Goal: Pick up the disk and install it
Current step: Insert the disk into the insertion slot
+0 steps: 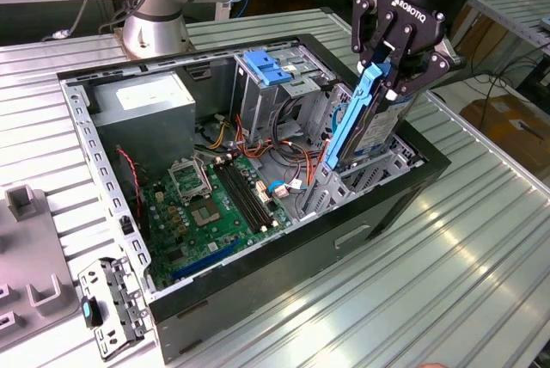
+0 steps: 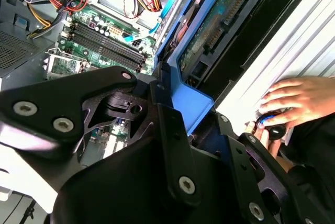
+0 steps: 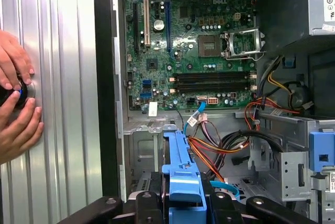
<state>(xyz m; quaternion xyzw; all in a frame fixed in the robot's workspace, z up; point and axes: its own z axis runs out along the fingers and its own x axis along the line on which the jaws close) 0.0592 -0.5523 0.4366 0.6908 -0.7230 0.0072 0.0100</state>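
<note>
Currently hand grips disk on edge at drive bay; orange cables just beside

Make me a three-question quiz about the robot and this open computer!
1. Where is the disk?
A) flat on the motherboard
B) on the table outside
C) tilted up at the drive bay, on the exterior view's right of the computer case

2. What colour is its side rail?
A) blue
B) red
C) yellow

3. The gripper is
A) open
B) shut on the disk
C) shut on a cable

Answers:
1 C, it leans into the bay.
2 A, the rail is bright blue.
3 B, it clamps the disk's upper end.
</note>
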